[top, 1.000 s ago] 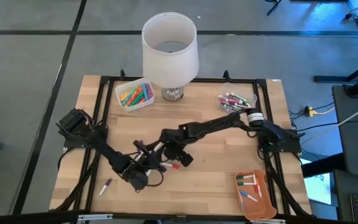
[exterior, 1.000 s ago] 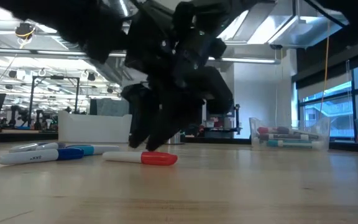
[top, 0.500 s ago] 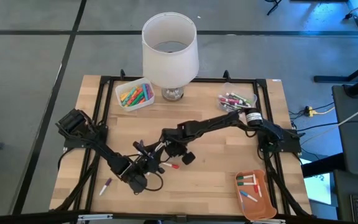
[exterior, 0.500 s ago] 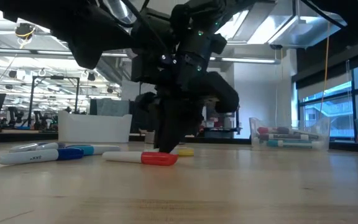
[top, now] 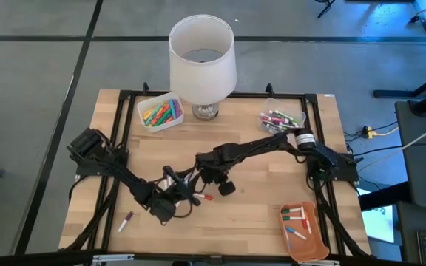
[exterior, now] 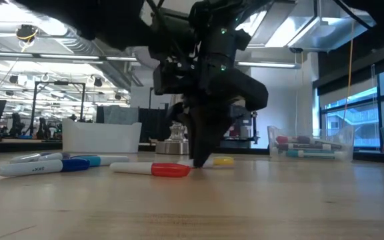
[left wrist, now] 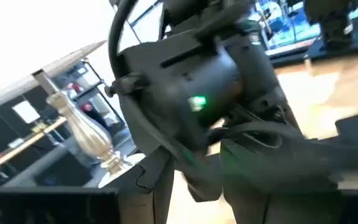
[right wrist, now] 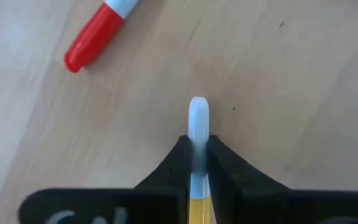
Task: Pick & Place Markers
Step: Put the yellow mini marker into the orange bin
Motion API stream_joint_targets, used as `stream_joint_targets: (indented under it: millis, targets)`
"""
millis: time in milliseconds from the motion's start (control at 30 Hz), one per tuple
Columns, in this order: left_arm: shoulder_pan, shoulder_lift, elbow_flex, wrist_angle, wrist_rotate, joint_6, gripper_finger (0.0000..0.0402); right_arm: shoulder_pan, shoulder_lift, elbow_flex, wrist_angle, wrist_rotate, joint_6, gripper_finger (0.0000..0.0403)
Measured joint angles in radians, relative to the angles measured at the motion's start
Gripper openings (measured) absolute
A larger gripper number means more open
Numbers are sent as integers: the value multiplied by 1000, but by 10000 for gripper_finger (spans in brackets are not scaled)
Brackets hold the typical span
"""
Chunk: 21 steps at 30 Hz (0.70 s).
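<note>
A marker with a white barrel [right wrist: 198,118] and a yellow cap [exterior: 223,161] lies mid-table, and my right gripper [right wrist: 197,148] is shut on it, pointing steeply down [exterior: 202,159]. A red-capped white marker [right wrist: 97,36] lies just beside it [exterior: 153,169] on the wood [top: 204,197]. My left gripper [top: 173,195] hovers close by on the left, level, facing the right arm's wrist [left wrist: 191,106]. Blue-capped markers [exterior: 45,164] lie flat on the table. My right gripper pinches the yellow-capped marker's barrel [right wrist: 198,163] between its two fingers [right wrist: 224,163], near where white meets yellow. The fingers come from above, slanting down, and lie across the marker. The white end sticks out past them, and the yellow cap rests at table level.
A white-shaded lamp [top: 202,55] stands at the far edge, between a white bin of coloured markers [top: 160,111] and a clear bin of markers [top: 281,118]. An orange tray [top: 300,230] with markers sits near right. A purple marker [top: 126,220] lies near left.
My right gripper has shut on the yellow-capped marker, rolling and tipping more steeply downward while shifting a little toward the table's right edge. The marker's yellow cap has come into sight beside the fingers and moved right with them. The red-capped marker has stayed put.
</note>
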Motion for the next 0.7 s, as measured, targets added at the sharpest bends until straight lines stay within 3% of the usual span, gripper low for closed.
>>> stream_joint_targets:
  millis: [200,333,500,700]
  targets:
    - [-3,-5,2,-63,50,-54,125,24,-109,-43,-8,167,87,32]
    - [-10,-2,0,-64,77,-57,125,30,-262,-182,56,262,134,32]
    - [54,-2,0,-88,259,-135,125,31,-477,-401,211,203,203,32]
    - [146,-1,0,-307,566,-364,125,74,-706,-599,229,237,359,32]
